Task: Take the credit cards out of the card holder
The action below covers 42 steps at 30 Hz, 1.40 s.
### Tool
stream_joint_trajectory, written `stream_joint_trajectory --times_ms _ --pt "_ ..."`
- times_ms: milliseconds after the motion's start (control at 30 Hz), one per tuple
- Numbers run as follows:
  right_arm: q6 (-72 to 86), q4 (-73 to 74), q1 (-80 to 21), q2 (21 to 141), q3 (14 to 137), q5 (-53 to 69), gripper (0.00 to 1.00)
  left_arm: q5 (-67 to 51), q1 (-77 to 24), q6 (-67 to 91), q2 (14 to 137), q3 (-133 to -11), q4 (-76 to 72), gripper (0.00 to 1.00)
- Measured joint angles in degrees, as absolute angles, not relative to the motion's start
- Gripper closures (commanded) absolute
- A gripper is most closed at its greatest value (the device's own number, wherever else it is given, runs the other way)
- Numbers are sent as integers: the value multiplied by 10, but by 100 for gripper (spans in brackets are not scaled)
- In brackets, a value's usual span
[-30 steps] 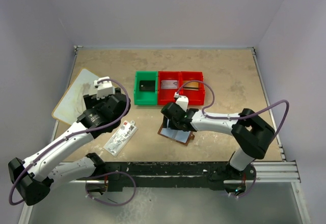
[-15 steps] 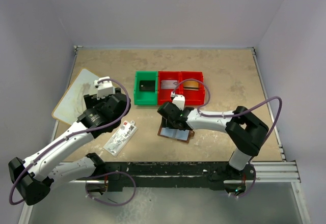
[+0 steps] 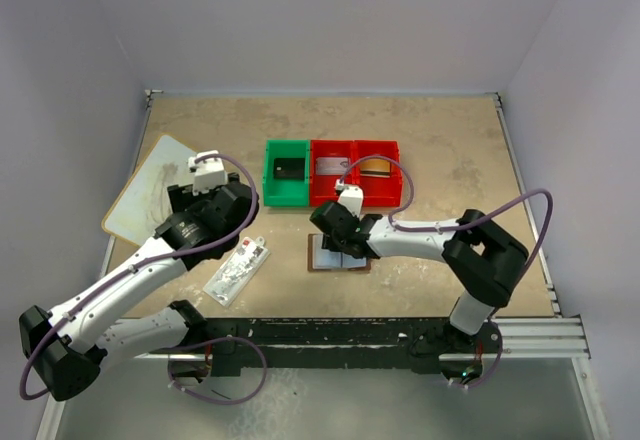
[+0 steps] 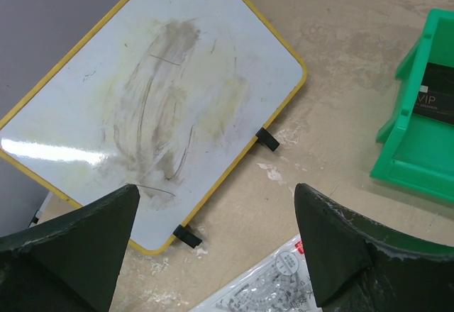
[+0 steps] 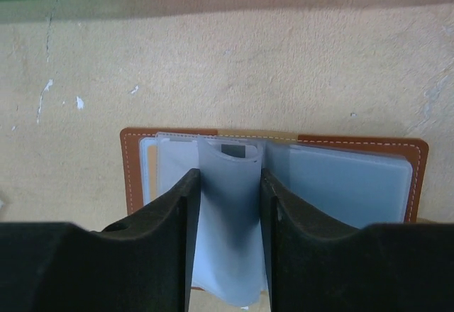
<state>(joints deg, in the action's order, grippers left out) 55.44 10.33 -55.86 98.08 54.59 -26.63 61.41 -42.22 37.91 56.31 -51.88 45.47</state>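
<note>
**Right arm on the card holder, one pocket leaf between its fingers**

OK, right end effector is on the card holder. The holder lies open and flat on the desk, just in front of the row of bins, leather down and clear pockets up. On the wrist cam one pale pocket leaf stands up betw. the two fingers. Gap is narrow and both fingers look to be touching the leaf, but I can't tell if it's properly clamped or only bracketed. There's a dark patch near the top of that leaf, poss. a card edge, too small to call.

Left end effector hangs wide apart, holding nothing, well apart from the holder. It's over the desk by the corner of the whiteboard, w/ the green bin off to one side and a plastic packet just beside it.

Progress, my read: the green bin has a black card in it, and each of the two red bins shows a card-like thing too. So approx. three look to be out and sorted. What's left is whatever sits in the other pockets. Those leaves look pale and blank from here, but I can't confirm they're empty. I'd call it late stage, w/ at least this one leaf to check or empty.
</note>
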Motion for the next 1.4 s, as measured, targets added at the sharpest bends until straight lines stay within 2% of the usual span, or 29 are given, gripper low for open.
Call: stream_joint_trajectory --times_ms 167,300,467,533,667,900,1067,1400 --pt "540 53 -557 946 497 -228 68 581 -422 379 563 -519 446 14" --pt "525 -1 -538 924 458 -173 72 509 -422 378 559 -517 416 19" --pt "515 -113 -476 886 376 -60 72 350 -422 384 530 -467 321 26" --pt "514 -154 -455 873 344 -18 72 267 -423 392 537 -439 274 27" --pt "515 -204 -432 862 309 26 71 184 -469 410 590 -414 208 27" --pt "536 -294 -408 863 258 82 71 139 -580 451 704 -411 79 27" --pt "553 -332 -399 877 248 103 72 134 -594 480 780 -392 16 28" --pt "571 -365 -391 887 237 113 72 115 -607 535 819 -321 -103 36"
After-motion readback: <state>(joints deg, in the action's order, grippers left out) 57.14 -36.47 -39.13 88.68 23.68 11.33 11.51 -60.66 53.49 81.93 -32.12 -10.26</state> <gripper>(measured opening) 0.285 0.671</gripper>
